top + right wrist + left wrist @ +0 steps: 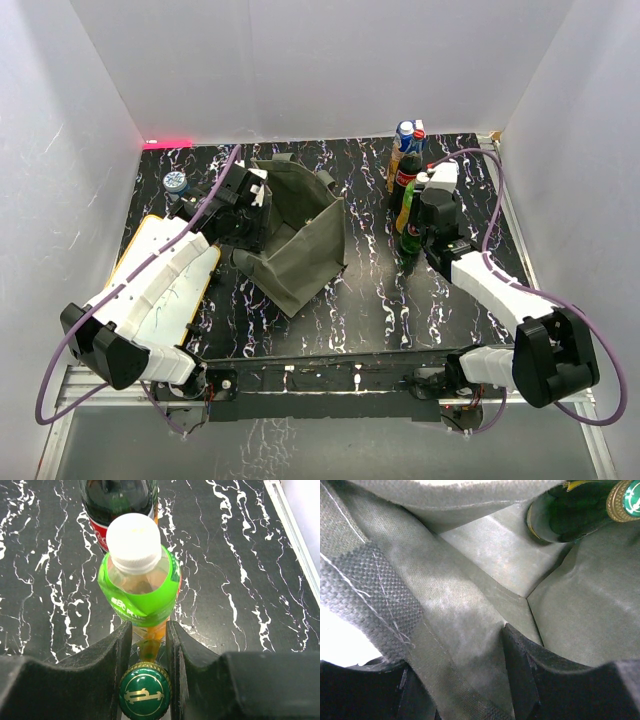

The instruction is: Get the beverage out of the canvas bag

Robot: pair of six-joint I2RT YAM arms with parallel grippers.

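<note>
The olive-grey canvas bag (300, 240) sits in the middle of the black marbled table with its mouth open. My left gripper (255, 205) is at the bag's left rim, part open around the fabric wall (460, 630) beside a woven strap (375, 590). My right gripper (149, 627) is to the right of the bag, shut on the neck of a dark green glass bottle with a green and gold cap (145, 696), which is upright in the top view (408, 248). A similar green bottle and cap (625, 500) show inside the bag in the left wrist view.
Just beyond the held bottle stand a green-labelled bottle with a white cap (134, 545), a cola bottle (405, 172) and a blue-labelled drink (408, 132). A white board with a yellow edge (170, 285) lies at the left, with a small round blue-grey thing (176, 182) behind it.
</note>
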